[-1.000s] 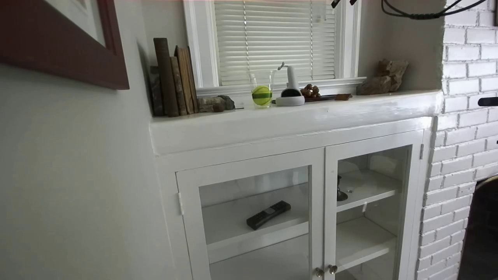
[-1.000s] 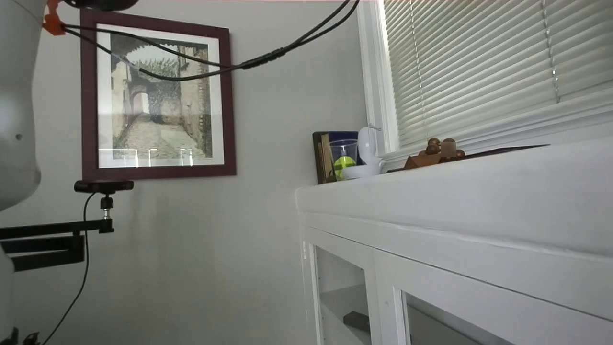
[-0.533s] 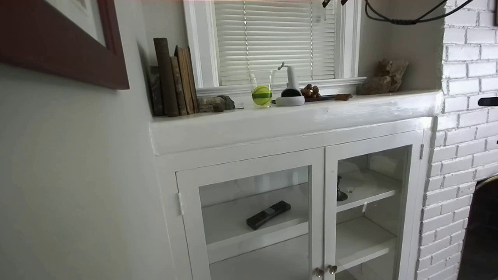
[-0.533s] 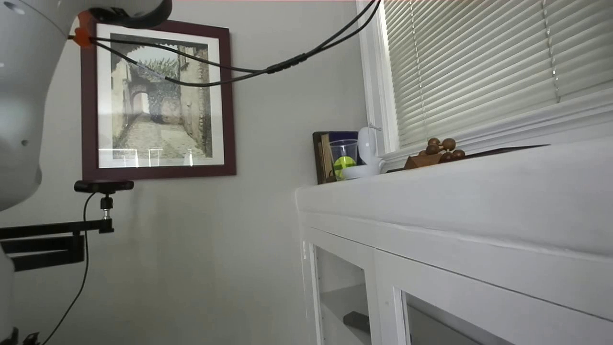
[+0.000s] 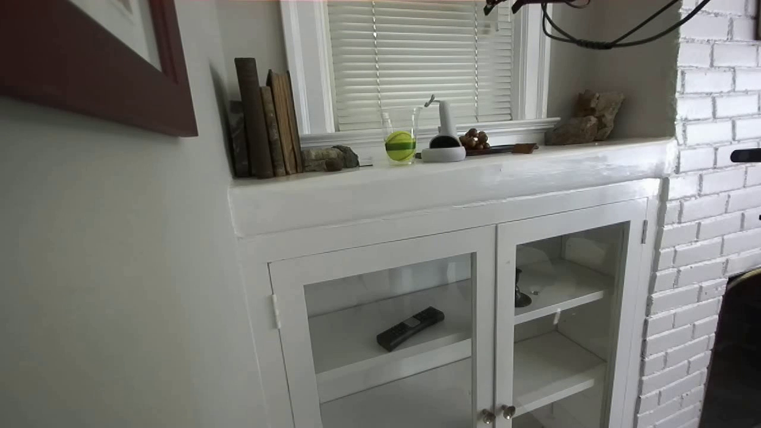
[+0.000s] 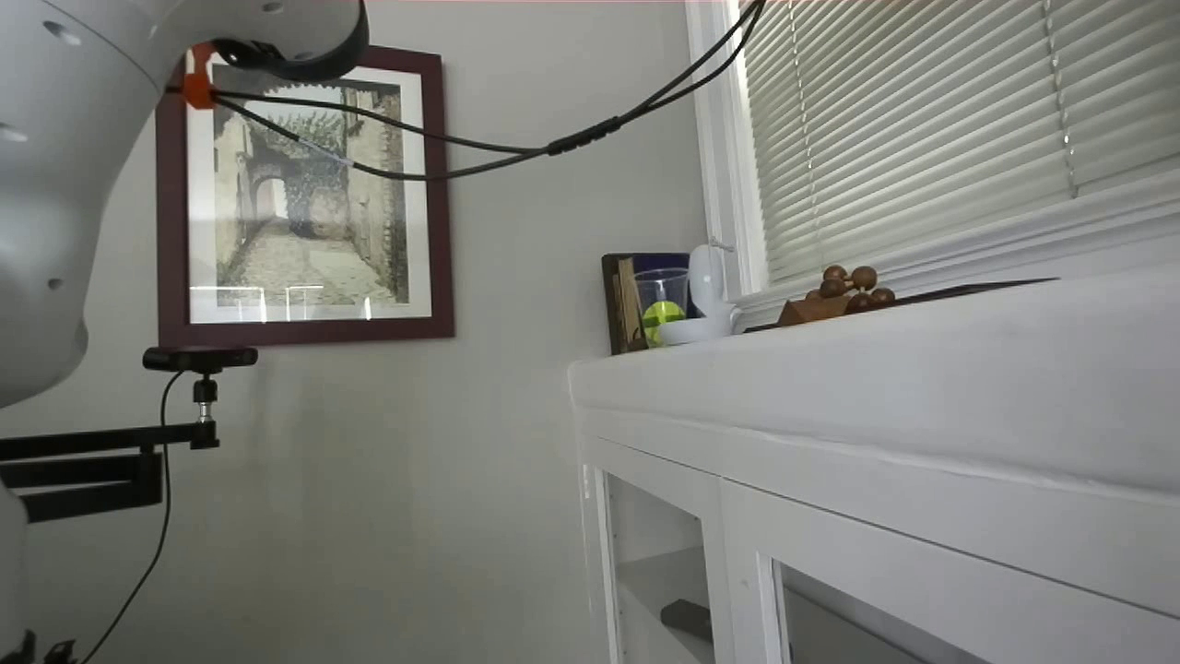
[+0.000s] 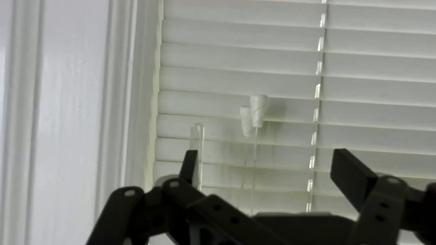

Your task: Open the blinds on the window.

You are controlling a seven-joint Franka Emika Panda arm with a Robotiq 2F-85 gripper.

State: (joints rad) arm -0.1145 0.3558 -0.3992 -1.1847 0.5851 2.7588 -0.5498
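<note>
The white slatted blinds [image 5: 419, 65] hang closed over the window, whose white frame [image 5: 310, 71] shows beside them. The blinds also show in an exterior view [image 6: 931, 111] and fill most of the wrist view [image 7: 374, 88]. In the wrist view my gripper [image 7: 268, 166] is open, with its fingers wide apart in front of the slats. A clear wand [image 7: 201, 146] stands right by the inner side of the left finger; I cannot tell if they touch. Two white cord tassels [image 7: 258, 110] hang between the fingers' lines. In an exterior view only the fingertips [image 5: 501, 7] show at the top edge.
The ledge [image 5: 368, 193] below the window holds books [image 5: 255, 119], a cup with a green ball [image 5: 400, 142], a white stand [image 5: 443, 151], brown beads [image 5: 474, 139] and rocks [image 5: 588, 119]. A glass-door cabinet [image 5: 380, 249] is underneath. Cables [image 6: 581, 138] hang from the arm [image 6: 55, 184].
The fingertips have moved left and slightly down in an exterior view, across the blinds' right side. The arm and its cables have moved right and down in an exterior view. The blinds look unchanged.
</note>
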